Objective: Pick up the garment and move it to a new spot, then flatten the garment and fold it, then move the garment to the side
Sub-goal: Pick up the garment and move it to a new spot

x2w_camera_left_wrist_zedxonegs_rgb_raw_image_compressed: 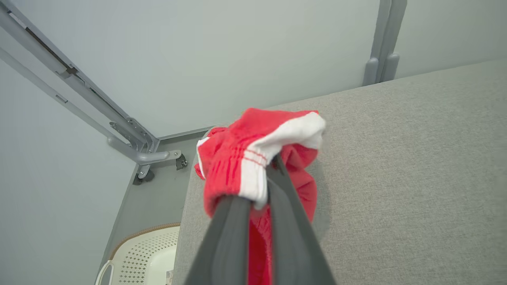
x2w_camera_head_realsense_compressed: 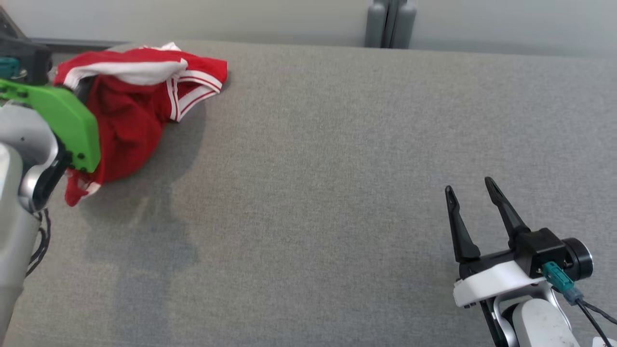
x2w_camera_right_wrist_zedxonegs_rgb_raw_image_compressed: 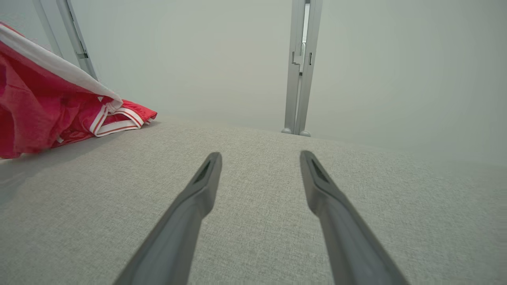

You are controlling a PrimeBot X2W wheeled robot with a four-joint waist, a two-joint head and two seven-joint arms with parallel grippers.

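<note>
While the grey counter (x2w_camera_head_realsense_compressed: 337, 193) takes up most of the head view, the garment (x2w_camera_head_realsense_compressed: 130, 111) hangs bunched over its far left corner, close to the edge. It is red with white bands. One striped hem lies on the counter on the side toward the middle, and the rest hangs from the left claw.

In the left wrist view the left claw (x2w_camera_left_wrist_zedxonegs_rgb_raw_image_compressed: 259, 186) is closed on the garment: both dark fingers (x2w_camera_left_wrist_zedxonegs_rgb_raw_image_compressed: 289, 221) run up into the cloth, pinching a white band between them, with red folds hanging over and around the tips. In the head view a green plate (x2w_camera_head_realsense_compressed: 62, 120) on that wrist covers the near side of the garment.

The right claw (x2w_camera_head_realsense_compressed: 470, 185) hovers over the counter at the near right, well apart from the garment, its fingers spread wide with nothing between them. From the right wrist view the garment shows at the far left.

A white perforated basket (x2w_camera_left_wrist_zedxonegs_rgb_raw_image_compressed: 150, 253) stands on the floor below the counter's left edge. A grey post (x2w_camera_head_realsense_compressed: 390, 24) rises behind the far edge.
</note>
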